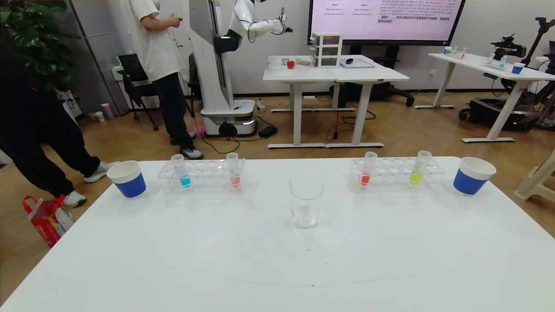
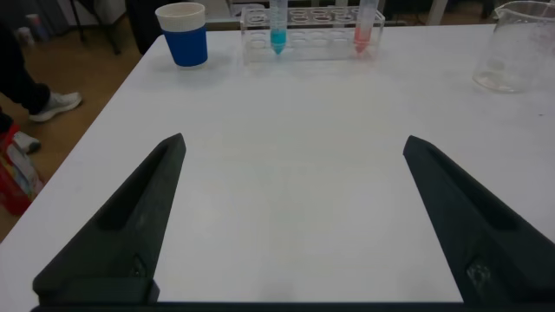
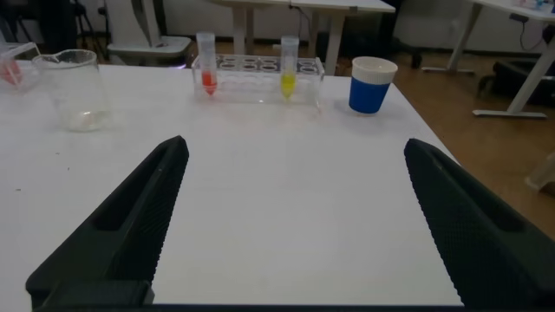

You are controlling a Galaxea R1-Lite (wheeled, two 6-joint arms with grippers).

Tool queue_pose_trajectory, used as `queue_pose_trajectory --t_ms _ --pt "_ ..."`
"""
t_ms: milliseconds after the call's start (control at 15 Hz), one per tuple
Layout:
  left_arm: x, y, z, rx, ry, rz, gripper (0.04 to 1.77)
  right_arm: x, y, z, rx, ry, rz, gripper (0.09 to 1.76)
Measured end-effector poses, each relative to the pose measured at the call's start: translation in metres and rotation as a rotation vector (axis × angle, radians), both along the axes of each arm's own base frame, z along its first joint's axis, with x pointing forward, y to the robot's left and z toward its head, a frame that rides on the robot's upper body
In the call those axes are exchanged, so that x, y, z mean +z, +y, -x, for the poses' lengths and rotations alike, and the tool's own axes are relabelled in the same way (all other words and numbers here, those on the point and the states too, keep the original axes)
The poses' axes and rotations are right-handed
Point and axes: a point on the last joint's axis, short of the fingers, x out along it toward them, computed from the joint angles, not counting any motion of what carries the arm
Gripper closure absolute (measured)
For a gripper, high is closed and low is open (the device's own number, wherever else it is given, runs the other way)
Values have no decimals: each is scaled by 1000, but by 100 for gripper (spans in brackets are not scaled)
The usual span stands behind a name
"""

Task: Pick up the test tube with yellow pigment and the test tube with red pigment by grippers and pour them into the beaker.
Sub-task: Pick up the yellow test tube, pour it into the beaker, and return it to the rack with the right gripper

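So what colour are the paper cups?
Blue with white rims; the paper cups show best in the head view.

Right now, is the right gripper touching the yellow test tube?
Apart. The right wrist view shows the open right gripper over bare table, with the test tube with yellow pigment far off in its rack.

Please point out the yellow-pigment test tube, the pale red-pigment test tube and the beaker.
Test tube with yellow pigment (image 1: 416, 175), head view: on its yellow liquid.
Test tube with red pigment (image 1: 235, 179), head view: on its pale pink-red liquid.
Beaker (image 1: 305, 212), head view: on its glass wall.
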Motion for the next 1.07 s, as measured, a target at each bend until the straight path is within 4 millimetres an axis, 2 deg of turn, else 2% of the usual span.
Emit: queue_pose_trajectory --t_ms 133,267,533,800,1067 --pt "0 0 0 0 0 0 6 27 0 -4 7 -7 -7 11" --pt "0 0 0 0 0 0 6 54 0 -17 27 -9 -11 11" --pt "0 0 0 0 0 0 6 89 3 -66 44 9 -13 11" --pt "0 0 0 0 0 0 6 98 6 -128 36 62 -12 11" --pt "0 0 0 0 0 0 6 89 5 -192 32 105 -11 11"
